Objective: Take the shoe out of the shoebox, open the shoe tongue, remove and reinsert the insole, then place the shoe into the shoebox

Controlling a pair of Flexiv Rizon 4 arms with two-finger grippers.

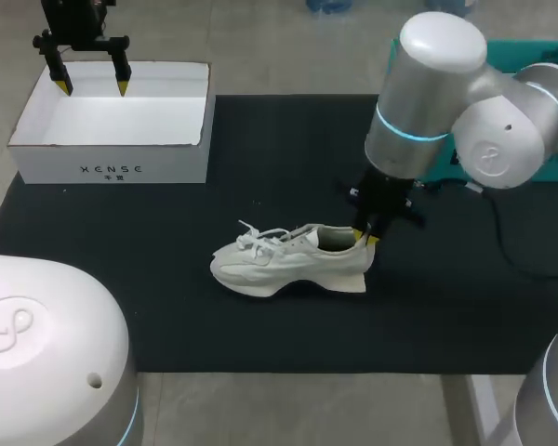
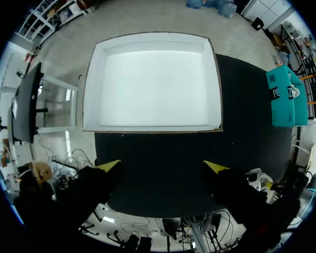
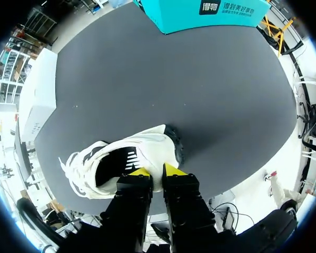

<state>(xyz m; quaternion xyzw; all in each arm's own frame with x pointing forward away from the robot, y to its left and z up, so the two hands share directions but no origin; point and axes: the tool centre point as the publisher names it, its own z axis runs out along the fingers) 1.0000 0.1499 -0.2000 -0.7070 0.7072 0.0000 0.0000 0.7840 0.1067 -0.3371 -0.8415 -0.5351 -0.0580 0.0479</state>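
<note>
Closest in, the rounded white shell of the left arm (image 1: 37,353) fills the near left corner of the head view. Beneath everything lies the table (image 1: 260,409), covered almost wholly by a black mat (image 1: 288,139) that reaches toward both side edges.

Next in bulk is the right arm (image 1: 446,93), coming in from the far right; its thick silver joints hide part of a teal box (image 1: 539,51) standing at the table's far right corner. A white shoebox (image 1: 167,170) sits at the far left corner of the table, its open top upward and its long front wall facing the near edge.

On the mat near the table's middle, a little toward the near edge, the white shoe (image 1: 288,265) stands upright on its sole, toe toward the left edge, heel toward the right, laces loose.

At the heel, the right claw (image 1: 365,238) is clamped on the shoe's rim, one finger inside the opening and one outside. Well apart from it, the left claw (image 1: 93,85) hangs above the shoebox's far left part, fingers spread wide, holding nothing.
</note>
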